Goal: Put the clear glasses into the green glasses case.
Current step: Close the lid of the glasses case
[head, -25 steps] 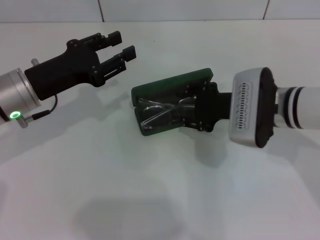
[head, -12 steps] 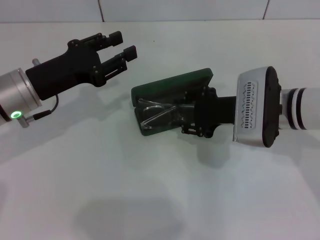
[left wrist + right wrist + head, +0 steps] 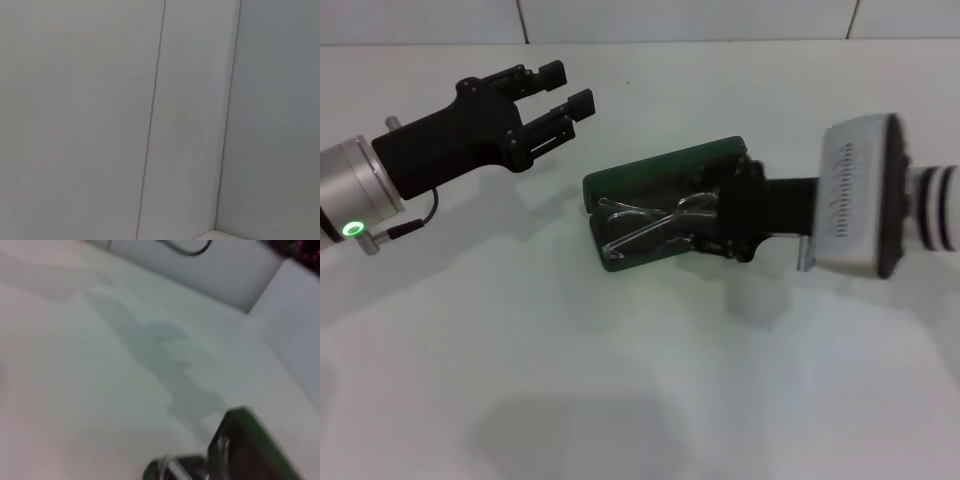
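The green glasses case (image 3: pixel 660 168) lies open in the middle of the white table, its lid raised toward the back. The clear glasses (image 3: pixel 638 228) lie inside its lower half, their arms folded. My right gripper (image 3: pixel 708 222) is at the case's right end, over the end of the glasses. My left gripper (image 3: pixel 563 99) hovers open and holding nothing, up and to the left of the case. In the right wrist view, a blurred corner of the green glasses case (image 3: pixel 252 437) and a bit of the clear glasses (image 3: pixel 167 466) show. The left wrist view holds only pale wall.
The white table (image 3: pixel 570 380) spreads around the case on all sides. A tiled white wall (image 3: pixel 680 18) runs along the table's back edge. The right arm's grey wrist housing (image 3: pixel 855 195) hangs low over the table to the right.
The right arm has drawn back to the right and its wrist has turned. The glasses stay in the case. The left arm has not moved.
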You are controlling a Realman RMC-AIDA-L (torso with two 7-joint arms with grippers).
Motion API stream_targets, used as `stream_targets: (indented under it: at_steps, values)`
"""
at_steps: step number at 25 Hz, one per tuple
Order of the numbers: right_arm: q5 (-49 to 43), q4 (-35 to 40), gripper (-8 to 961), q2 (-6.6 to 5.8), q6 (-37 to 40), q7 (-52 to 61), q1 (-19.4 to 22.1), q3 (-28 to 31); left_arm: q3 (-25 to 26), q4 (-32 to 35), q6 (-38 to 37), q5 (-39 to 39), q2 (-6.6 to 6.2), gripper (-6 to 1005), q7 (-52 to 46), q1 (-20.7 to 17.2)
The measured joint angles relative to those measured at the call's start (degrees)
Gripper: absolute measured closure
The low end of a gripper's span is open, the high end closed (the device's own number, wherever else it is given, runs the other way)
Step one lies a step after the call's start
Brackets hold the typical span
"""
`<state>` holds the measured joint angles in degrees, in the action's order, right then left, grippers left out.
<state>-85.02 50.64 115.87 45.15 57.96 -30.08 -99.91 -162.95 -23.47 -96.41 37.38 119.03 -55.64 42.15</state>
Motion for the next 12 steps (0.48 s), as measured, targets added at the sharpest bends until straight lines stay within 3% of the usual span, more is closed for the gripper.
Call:
stream_targets:
  at_steps: [3,5,8,12]
  values:
    - [0.0,3.4,462,-0.21,8.5,-0.5,3.7,6.2,0.0,0.0,-0.1,0.1,0.07,391,0.0,0.0]
    - [0.3,3.4,461,-0.24,18.4,-0.6,5.6,13.9,0.0,0.0,-0.1,0.2,0.11,391,-0.1,0.0]
    - [1.7,-1.2,461,-0.24,31.4,-0.7,6.3,26.8,0.0,0.0,0.1,0.2,0.15,389,-0.6,0.0]
    - [5.1,-10.8,460,-0.43,41.9,-1.2,6.2,44.6,0.0,0.1,3.8,0.3,0.24,388,-4.0,0.9]
